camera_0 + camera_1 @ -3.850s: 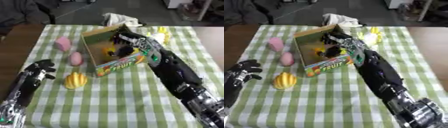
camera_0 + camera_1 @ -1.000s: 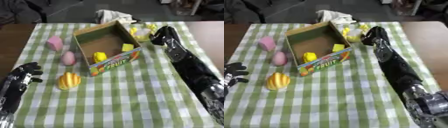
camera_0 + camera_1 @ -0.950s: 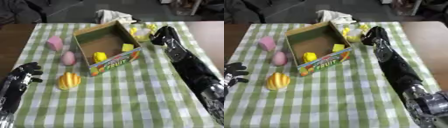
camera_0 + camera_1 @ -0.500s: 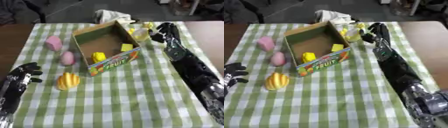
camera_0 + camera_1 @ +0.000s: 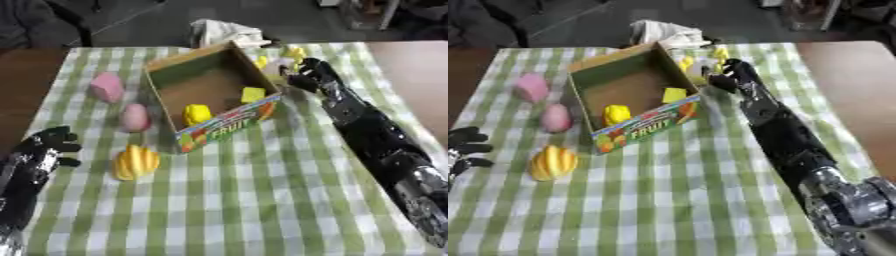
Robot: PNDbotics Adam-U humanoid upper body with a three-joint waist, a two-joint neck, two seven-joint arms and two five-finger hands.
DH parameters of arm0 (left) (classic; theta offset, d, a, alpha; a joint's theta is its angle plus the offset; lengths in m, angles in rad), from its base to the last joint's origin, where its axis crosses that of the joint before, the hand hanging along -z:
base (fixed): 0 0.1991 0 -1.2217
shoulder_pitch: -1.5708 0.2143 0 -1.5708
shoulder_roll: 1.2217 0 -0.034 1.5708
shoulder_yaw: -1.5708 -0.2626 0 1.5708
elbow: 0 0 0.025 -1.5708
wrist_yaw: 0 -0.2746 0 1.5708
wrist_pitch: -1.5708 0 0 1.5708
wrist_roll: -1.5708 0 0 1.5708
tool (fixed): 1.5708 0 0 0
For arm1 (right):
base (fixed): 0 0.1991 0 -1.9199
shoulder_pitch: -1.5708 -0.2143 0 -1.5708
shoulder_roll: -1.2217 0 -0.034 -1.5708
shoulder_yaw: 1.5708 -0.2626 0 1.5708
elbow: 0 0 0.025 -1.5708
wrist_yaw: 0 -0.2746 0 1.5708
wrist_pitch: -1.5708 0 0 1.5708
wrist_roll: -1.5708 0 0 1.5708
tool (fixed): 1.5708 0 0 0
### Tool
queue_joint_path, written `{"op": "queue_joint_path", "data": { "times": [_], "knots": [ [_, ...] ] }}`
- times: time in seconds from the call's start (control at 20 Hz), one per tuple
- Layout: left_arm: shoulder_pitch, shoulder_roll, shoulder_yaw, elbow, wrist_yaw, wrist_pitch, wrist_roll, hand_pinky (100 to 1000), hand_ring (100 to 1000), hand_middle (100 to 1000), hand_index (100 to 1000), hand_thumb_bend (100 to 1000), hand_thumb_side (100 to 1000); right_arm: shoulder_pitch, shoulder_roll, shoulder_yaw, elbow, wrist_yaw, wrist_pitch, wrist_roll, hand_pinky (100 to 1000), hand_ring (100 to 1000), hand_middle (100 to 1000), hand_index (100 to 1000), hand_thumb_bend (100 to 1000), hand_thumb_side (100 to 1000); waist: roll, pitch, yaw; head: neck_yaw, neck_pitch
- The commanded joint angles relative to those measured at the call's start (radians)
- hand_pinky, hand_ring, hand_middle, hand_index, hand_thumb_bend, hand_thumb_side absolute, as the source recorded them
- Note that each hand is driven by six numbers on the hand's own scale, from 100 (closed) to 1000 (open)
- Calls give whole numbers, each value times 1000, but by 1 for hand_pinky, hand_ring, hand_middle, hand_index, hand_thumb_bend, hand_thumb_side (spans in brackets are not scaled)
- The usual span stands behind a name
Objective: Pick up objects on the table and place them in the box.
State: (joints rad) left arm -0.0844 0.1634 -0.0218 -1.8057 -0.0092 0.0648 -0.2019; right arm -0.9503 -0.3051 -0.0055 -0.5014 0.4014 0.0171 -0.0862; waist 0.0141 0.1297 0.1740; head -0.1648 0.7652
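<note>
Right now my right hand [image 5: 308, 76] reaches just past the far right corner of the box [image 5: 213, 95], fingers still open at a pale yellowish object [image 5: 278, 66] among the small yellow pieces [image 5: 294, 52] there. Inside the box lie a yellow fruit [image 5: 197, 114] and a yellow cube [image 5: 253, 94]. My left hand [image 5: 48, 147] rests at the lower left, fingers loosely bent, holding nothing, near the yellow ribbed fruit [image 5: 135, 161].

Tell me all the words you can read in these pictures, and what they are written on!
"FRUIT": printed in big letters on the front side of the cardboard box, among small fruit pictures.
Any other print on the box is too blurred to read.
No words show on the toys, the checked tablecloth or the robot's arms.
</note>
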Motion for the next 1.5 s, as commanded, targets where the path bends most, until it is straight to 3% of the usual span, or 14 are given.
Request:
{"op": "queue_joint_path", "data": {
  "times": [0.05,0.15,0.2,0.3,0.5,0.75,1.0,1.3,1.4,1.5],
  "knots": [
    [-15,15,-1,-19,-1,-2,-2,621,711,681,796,154,628,-20,-15,-5,-20,13,30,-47,667,700,625,738,298,541,2,-7,6,-9,5],
    [-16,15,0,-19,-1,-2,-2,621,711,681,796,153,628,-19,-14,-4,-21,36,61,-112,649,667,575,676,250,392,3,-5,10,-12,5],
    [-16,15,0,-19,-1,-2,-2,621,711,681,796,153,628,-19,-13,-2,-21,49,76,-139,633,639,529,623,167,257,3,-5,11,-13,5],
    [-17,14,0,-19,0,-2,-2,621,711,681,796,153,628,-18,-12,-2,-21,74,105,-189,612,599,467,537,100,100,4,-5,10,-13,5],
    [-17,14,0,-19,0,-2,-2,622,711,681,796,152,628,-17,-12,-7,-34,90,119,-263,592,559,395,445,100,100,3,-6,6,-13,5],
    [-16,14,1,-19,0,-2,-1,622,711,681,796,152,628,-20,-18,-4,-61,71,90,-316,588,555,382,424,100,100,3,-8,-3,-14,5],
    [-14,16,2,-19,-1,-2,0,622,711,681,796,153,628,-32,-36,12,-135,54,62,-313,588,555,380,422,100,100,-2,-11,-13,-10,5],
    [-12,15,4,-19,-2,-1,1,623,711,681,796,154,628,-49,-48,60,-298,22,27,-237,594,559,381,424,100,100,-8,-17,-21,-3,5],
    [-11,15,5,-19,-3,-1,2,623,711,681,796,155,628,-52,-48,96,-359,18,15,-171,600,564,384,427,100,100,-10,-17,-24,0,5],
    [-10,15,6,-18,-5,0,2,623,711,681,796,156,628,-49,-46,151,-423,30,-7,-57,608,586,394,439,100,100,-12,-20,-27,2,5]
  ]
}}
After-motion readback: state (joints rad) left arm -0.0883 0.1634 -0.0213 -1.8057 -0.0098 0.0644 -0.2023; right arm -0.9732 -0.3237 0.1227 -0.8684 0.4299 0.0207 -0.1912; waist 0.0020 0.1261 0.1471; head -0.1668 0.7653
